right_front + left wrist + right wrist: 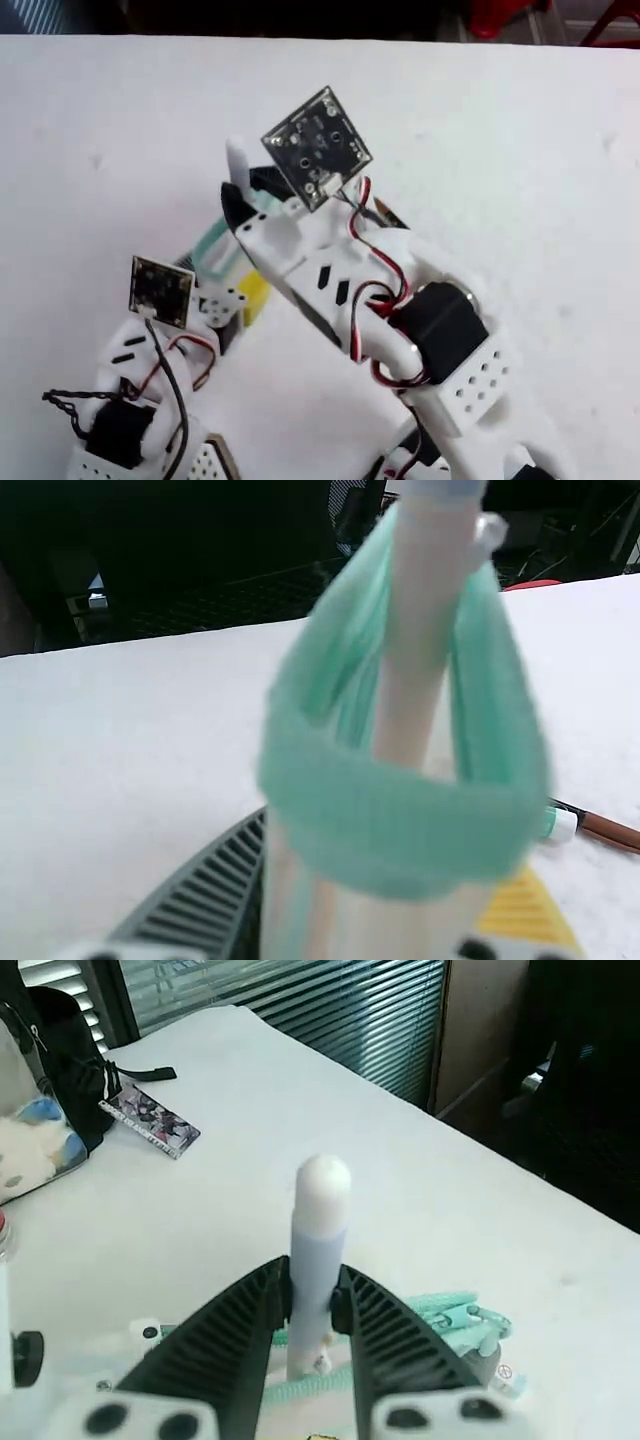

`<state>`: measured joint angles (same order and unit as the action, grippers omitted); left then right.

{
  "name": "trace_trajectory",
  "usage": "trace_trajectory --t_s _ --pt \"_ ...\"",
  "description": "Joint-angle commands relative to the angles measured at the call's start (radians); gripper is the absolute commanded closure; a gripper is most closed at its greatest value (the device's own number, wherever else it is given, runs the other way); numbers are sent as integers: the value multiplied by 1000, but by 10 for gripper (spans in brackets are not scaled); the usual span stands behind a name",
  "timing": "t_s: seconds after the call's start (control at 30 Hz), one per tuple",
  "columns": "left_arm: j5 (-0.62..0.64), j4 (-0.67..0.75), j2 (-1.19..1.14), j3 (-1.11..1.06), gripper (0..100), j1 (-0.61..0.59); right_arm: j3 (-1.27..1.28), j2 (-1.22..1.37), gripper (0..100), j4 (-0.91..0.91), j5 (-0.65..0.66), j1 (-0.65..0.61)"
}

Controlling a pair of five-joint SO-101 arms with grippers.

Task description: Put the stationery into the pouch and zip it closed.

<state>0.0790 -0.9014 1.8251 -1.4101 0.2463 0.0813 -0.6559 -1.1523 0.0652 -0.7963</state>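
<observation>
High view: I look steeply down on the table (520, 130) from overhead. Wrist views: low, very close, facing outward across the surface toward the room. Shared by all: white tube (320, 1222), pouch (400, 830).

You see a white stick (320, 1225) with a round tip. It stands up straight, pinched tight between the black jaws of the right gripper (312, 1280). Below it you find the pouch (400, 835). The pouch looks see-through and has a soft green zip edge. Its mouth is open in a loop, and the low end of the stick goes down through that loop. You also see a brown pen (598, 829) with a black end. It lies flat on the table (120, 740), just beside the pouch.
</observation>
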Motion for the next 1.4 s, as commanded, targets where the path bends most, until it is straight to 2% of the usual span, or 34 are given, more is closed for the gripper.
trace_trajectory --t_s 0.0,0.4,0.63,0.9,1.03,1.13,1.23,1.33,1.37 --pt "8 -5 -8 8 755 18 17 -21 981 -7 12 5" --pt "8 -5 -8 8 755 18 38 -19 976 -7 14 5" --pt "8 -5 -8 8 755 18 35 -19 758 -19 14 5" --pt "8 -5 -8 6 755 18 28 -28 752 -7 14 7" --pt "6 -5 -8 6 755 18 -74 -19 752 4 14 36" --pt "6 -5 -8 6 755 18 -149 -19 783 1 14 67" --pt "6 -5 -8 6 755 18 -169 -24 873 -2 15 130" --pt "6 -5 -8 6 755 18 -166 -18 983 -18 121 248" --pt "6 -5 -8 6 755 18 -158 -12 984 -27 176 294"
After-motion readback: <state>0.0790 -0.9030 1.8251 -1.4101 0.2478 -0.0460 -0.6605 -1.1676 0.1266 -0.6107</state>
